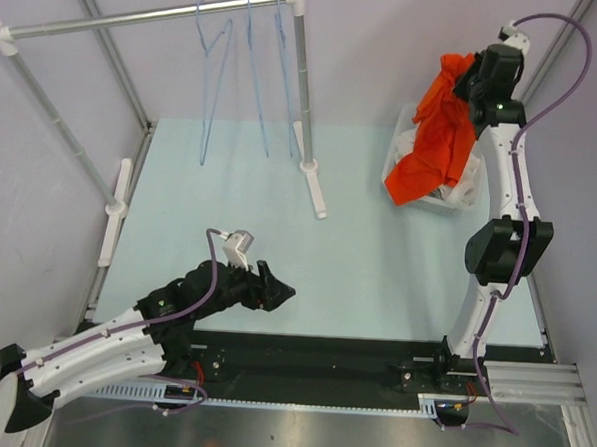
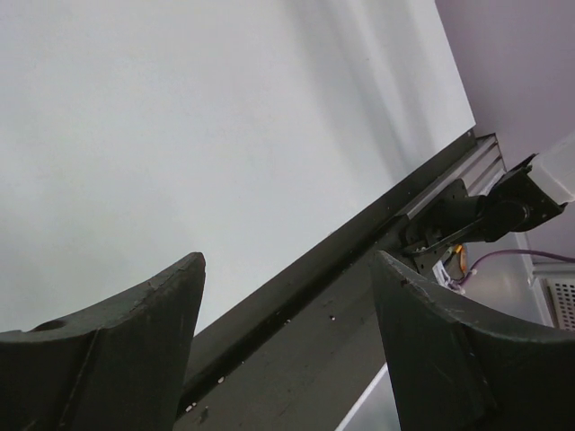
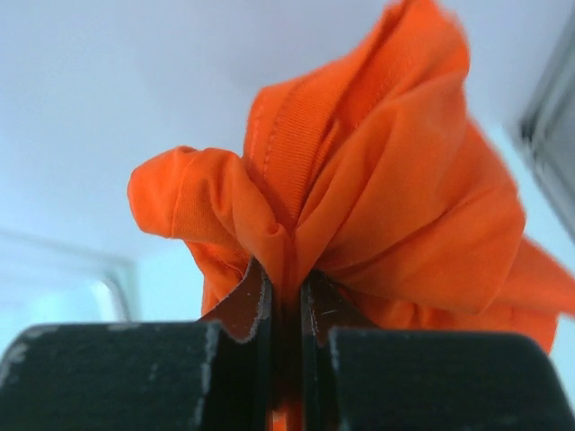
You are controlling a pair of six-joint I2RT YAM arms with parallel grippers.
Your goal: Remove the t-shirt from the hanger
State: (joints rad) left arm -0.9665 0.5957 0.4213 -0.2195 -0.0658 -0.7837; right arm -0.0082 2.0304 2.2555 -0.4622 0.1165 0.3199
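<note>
Crumpled, bunched bright-orange t-shirt (image 1: 432,150)

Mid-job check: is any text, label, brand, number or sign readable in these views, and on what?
None readable.
The t-shirt is plain orange, with no print or tag showing.
The white bin, rail, left arm and right arm carry no legible markings.

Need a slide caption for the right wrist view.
Right gripper shut on a bunched fold of the orange t-shirt.
</note>
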